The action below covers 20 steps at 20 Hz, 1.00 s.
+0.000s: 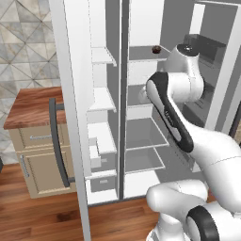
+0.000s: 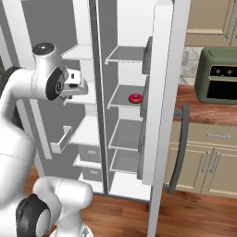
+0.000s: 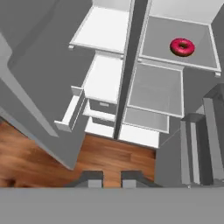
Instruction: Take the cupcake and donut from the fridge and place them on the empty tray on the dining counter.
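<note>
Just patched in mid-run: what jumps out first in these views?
The fridge stands wide open, its white shelves nearly bare. The pink donut sits alone on a right-hand shelf, and the small dark cupcake sits one shelf higher. The gripper hovers above, holding nothing.

Ahead of the fingertips [image 3: 95,178] the fridge [image 3: 131,87] stands open. The donut [image 3: 182,47] lies on a shelf in its right compartment, far beyond the fingers and to their right; the cupcake [image 1: 156,48] sits on a higher shelf.

Home kitchen: open two-door fridge [image 1: 127,117], wood-topped beige cabinets [image 2: 203,152], green toaster oven [image 2: 216,76], tiled wall [image 1: 23,42], plank floor [image 3: 39,157].
</note>
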Motion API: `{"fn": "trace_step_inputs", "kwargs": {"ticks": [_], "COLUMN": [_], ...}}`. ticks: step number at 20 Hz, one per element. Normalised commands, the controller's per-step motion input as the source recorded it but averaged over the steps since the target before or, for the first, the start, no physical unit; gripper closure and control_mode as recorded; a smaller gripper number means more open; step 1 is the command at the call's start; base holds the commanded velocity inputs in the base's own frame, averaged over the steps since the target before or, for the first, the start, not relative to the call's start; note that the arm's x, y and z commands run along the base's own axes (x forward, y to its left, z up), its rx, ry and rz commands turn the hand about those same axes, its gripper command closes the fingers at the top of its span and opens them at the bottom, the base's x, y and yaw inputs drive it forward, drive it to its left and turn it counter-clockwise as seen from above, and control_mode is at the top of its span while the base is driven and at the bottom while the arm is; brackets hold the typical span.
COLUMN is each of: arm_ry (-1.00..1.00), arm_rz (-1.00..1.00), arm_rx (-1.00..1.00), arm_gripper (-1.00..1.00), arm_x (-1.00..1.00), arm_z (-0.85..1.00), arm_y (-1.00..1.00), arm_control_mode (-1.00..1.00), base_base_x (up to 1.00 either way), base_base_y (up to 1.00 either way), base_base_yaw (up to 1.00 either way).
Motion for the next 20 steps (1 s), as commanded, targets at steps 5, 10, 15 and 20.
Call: {"fn": "trace_step_inputs", "kwargs": {"ticks": [5, 10, 15, 20], "arm_ry": [-0.31, -0.15, -0.15, -0.06], "arm_rz": [0.00, -0.26, -0.27, 0.00], "arm_rx": [0.00, 0.02, 0.06, 0.19], "arm_gripper": [-1.00, -1.00, -1.00, -1.00], "arm_x": [-1.00, -1.00, -0.93, -0.77], "arm_z": [0.84, 0.47, 0.43, 0.30], "arm_y": [-0.28, -0.03, 0.00, 0.00], "arm_control_mode": [-1.00, -1.00, -1.00, -1.00], "base_base_x": [0.00, 0.00, 0.00, 0.00], "base_base_y": [0.00, 0.00, 0.00, 0.00], "base_base_yaw": [0.00, 0.00, 0.00, 0.00]}}
